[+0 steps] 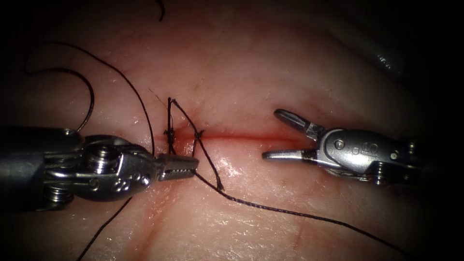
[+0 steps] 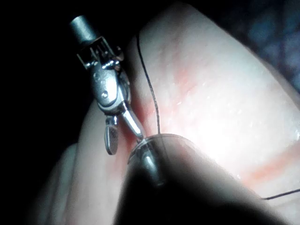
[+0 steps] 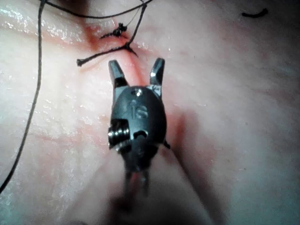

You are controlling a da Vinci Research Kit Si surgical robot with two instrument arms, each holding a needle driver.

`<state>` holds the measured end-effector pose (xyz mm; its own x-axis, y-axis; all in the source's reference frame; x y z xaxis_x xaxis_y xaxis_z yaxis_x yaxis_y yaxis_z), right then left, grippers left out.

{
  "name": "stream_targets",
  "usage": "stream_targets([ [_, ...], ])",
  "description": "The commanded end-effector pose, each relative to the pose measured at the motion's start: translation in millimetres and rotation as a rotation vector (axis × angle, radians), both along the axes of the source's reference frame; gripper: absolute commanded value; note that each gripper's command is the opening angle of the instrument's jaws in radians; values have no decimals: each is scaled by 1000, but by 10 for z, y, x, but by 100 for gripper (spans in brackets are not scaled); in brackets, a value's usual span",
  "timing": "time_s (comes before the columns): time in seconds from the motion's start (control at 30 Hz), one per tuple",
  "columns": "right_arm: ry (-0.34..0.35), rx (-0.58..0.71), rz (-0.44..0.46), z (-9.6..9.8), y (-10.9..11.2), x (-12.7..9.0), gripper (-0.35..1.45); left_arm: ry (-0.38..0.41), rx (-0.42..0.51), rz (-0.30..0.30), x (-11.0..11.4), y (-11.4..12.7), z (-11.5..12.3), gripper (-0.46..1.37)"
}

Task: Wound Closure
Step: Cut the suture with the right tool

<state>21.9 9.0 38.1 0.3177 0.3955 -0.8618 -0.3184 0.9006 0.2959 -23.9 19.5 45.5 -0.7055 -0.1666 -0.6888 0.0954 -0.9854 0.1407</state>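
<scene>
Thread (image 1: 270,207), limp, light and slippery, best gripped close by the knot (image 1: 170,135), trails to 4 o'clock from the left tool (image 1: 180,167), whose jaws look closed on it at the left end of the cut (image 1: 251,137), while the right tool (image 1: 280,135) at 3 o'clock, jaws wide apart, holds nothing above the soft tissue (image 1: 270,67).

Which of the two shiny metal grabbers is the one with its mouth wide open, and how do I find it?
Start at the long red cut running across the pale pink tissue. Follow it to its right end, where the silver right end effector hovers, holding nothing. Its two jaws spread in a wide V, while the silver left end effector at the knotted black thread has its jaws together.
</scene>
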Motion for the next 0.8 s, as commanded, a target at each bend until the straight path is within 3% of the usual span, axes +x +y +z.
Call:
stream_targets([
  [0.03,3,3,-6,-1,0,1,128,1,3,4,0,0,0,-35],
  [0.17,12,-14,-28,-4,2,8,129,-3,1,8,1,2,-1,-35],
  [0.47,36,-67,-89,-4,16,46,129,-10,4,14,1,12,-14,-35],
  [0.8,-10,-138,-118,11,25,86,132,-13,1,23,-2,18,-30,-35],
])
